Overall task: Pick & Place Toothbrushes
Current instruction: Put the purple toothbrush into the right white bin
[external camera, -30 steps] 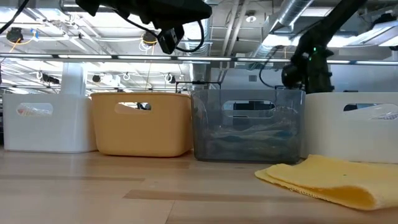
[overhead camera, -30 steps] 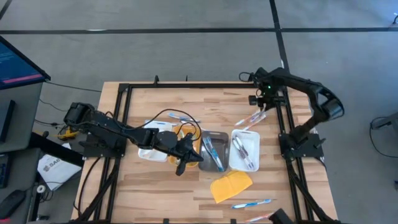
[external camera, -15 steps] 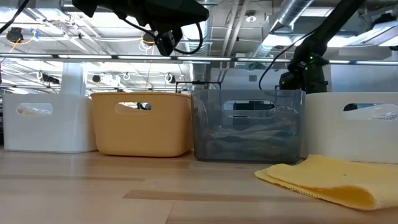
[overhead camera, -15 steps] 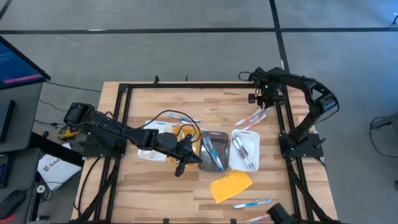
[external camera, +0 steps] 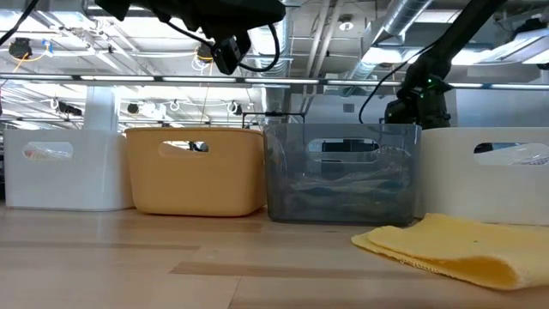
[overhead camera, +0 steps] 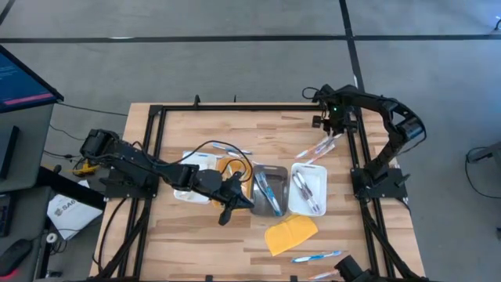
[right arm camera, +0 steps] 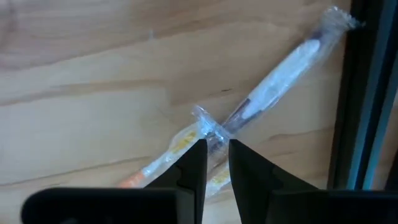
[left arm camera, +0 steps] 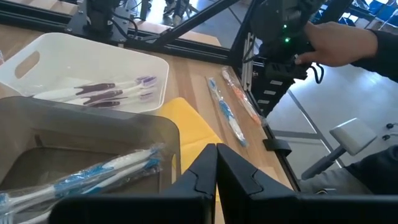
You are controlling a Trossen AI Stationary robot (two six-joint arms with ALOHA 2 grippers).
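Right gripper (right arm camera: 215, 163): fingers narrowly apart, straddling the end of a wrapped toothbrush (right arm camera: 273, 84) on the table (overhead camera: 258, 125). Left gripper (left arm camera: 216, 171): pressed together, empty, above the grey tray (left arm camera: 93, 134).

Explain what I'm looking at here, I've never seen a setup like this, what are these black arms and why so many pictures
These are two robot arms at a wooden table, each ending in a two-finger gripper. Four cameras film the same moment: one from above, one level with the tabletop, and one on each wrist.

On the table stands a row of trays: a grey tray with blue toothbrushes, a white tray with purple toothbrushes, and an orange and another white one partly under the left arm. A yellow cloth lies in front, and wrapped toothbrushes lie loose.

The left gripper is shut and empty, near the grey tray. The right gripper, at the far right corner, has its fingers narrowly on either side of a wrapped toothbrush lying on the table.
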